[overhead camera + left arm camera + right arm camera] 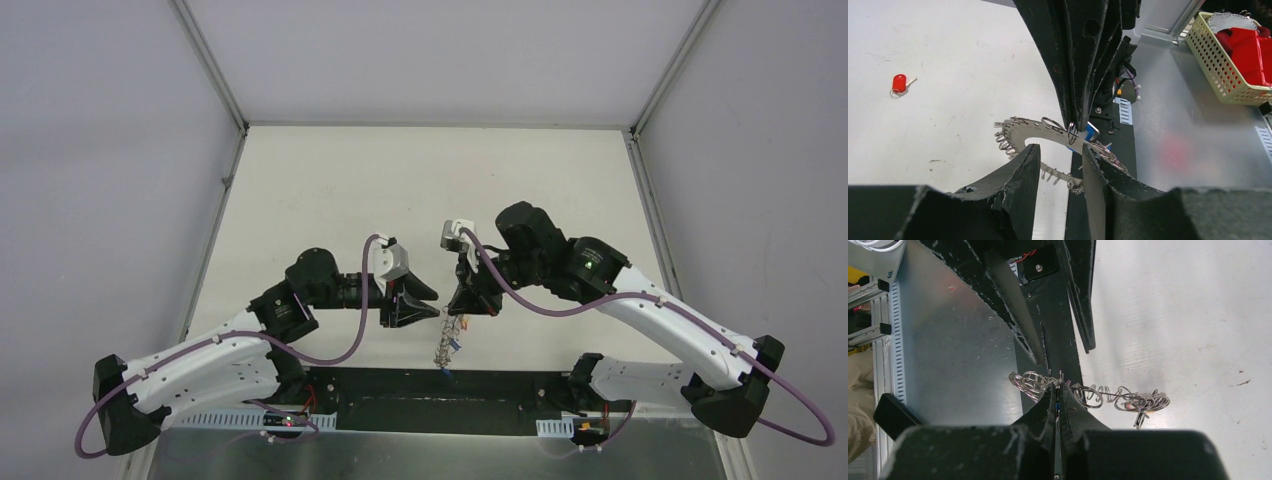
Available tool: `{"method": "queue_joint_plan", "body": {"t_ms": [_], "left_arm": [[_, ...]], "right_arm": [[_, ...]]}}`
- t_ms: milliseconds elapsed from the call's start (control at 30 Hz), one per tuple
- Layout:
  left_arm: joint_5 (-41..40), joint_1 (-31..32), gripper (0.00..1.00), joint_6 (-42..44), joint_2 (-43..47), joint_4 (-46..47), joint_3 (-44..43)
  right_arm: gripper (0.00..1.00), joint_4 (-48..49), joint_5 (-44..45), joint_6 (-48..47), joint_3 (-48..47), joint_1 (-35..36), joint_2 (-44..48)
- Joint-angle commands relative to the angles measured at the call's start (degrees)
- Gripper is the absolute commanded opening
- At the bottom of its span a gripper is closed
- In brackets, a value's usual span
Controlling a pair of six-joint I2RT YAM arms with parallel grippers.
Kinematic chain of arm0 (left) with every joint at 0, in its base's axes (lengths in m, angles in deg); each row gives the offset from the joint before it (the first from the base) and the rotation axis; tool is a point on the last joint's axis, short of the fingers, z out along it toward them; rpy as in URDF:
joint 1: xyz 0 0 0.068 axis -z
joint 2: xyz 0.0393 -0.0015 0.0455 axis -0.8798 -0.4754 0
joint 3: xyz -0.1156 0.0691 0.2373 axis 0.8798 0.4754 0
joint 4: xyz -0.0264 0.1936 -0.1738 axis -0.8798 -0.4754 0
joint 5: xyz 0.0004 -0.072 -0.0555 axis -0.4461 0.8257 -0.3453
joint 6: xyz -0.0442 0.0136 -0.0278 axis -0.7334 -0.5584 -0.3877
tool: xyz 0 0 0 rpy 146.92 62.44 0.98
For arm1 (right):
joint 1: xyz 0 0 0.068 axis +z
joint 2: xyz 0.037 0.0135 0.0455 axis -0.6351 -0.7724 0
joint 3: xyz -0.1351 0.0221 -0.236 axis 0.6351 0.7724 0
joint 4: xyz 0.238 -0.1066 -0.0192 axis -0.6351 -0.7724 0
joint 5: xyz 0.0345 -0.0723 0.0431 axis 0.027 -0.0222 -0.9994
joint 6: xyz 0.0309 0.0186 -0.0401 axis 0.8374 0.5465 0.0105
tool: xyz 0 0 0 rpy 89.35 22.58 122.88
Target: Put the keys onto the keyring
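The white table [330,200] filled most of the overhead view, and both arms reached in toward each other over its near edge. Past that edge, the left wrist camera caught a yellow perforated basket [1220,75] with chunky red stuff in it.

The big flat grey metal keyring [1020,131], with wire loops all round its rim, was up off the table, hanging between the two grippers. The right gripper [1057,390] had its fingers squeezed together on the rim, so that arm was carrying the ring. The left gripper [1060,150] had its fingers apart, with the ring's near rim just beyond their tips. Neither pad was touching the metal.

A small metal key with a red oval plastic tag [899,83] lay flat on the table, well apart from the ring and both grippers, with a little wire loop of its own. A blue plastic tag [1091,132] showed at the ring's rim, just beside the right fingertips. Whether it was actually hooked on a loop, no clue.
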Motion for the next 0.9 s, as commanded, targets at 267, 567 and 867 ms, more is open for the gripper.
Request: {"method": "queue_joint_plan", "body": {"t_ms": [267, 567, 867], "left_arm": [[1.78, 1.47, 0.23, -1.20, -3.74, 8.03, 0.72], [3.35, 1.57, 0.14, -2.02, -4.22, 10.12, 0.91], [3.67, 1.63, 0.00, -1.94, -2.64, 11.94, 2.46]], "right_arm": [[0.00, 5.81, -2.91, 1.64, -0.77, -0.08, 1.77], [0.00, 5.92, -2.61, 1.72, -0.33, -0.14, 1.85], [0.18, 5.92, -0.25, 1.88, -0.41, -0.14, 2.73]]}}
